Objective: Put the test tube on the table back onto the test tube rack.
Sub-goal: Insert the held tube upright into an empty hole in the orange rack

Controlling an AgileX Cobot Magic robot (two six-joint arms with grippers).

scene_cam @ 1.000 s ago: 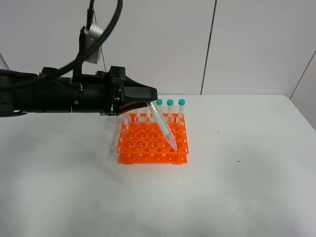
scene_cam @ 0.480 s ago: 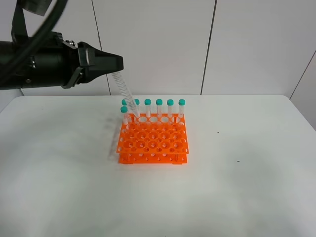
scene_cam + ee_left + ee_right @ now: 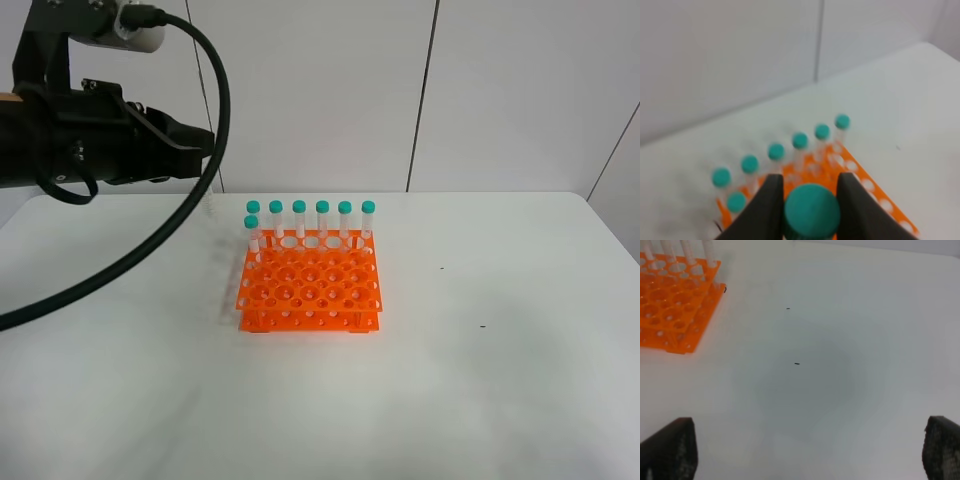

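My left gripper (image 3: 205,142) hangs high above the table (image 3: 500,360), up and to the left of the orange test tube rack (image 3: 310,280). In the left wrist view the gripper (image 3: 811,181) is shut on the teal cap of the test tube (image 3: 811,212); the tube's body is hidden below the cap. The rack (image 3: 865,185) lies beneath and ahead of it. Several teal-capped tubes (image 3: 322,222) stand upright in the rack's back row, and one more (image 3: 252,232) stands at the left end of the second row. My right gripper (image 3: 807,445) is open and empty over bare table.
The rack's front rows of holes (image 3: 310,300) hold nothing. In the right wrist view the rack (image 3: 675,305) sits off to one side, with small dark specks (image 3: 797,363) on the white table (image 3: 850,315). A white panelled wall (image 3: 500,90) stands behind the table.
My left arm has risen and pulled back to the left with the tube, from over the rack's middle to high up beside its left rear corner. The rack and its tubes have not moved.
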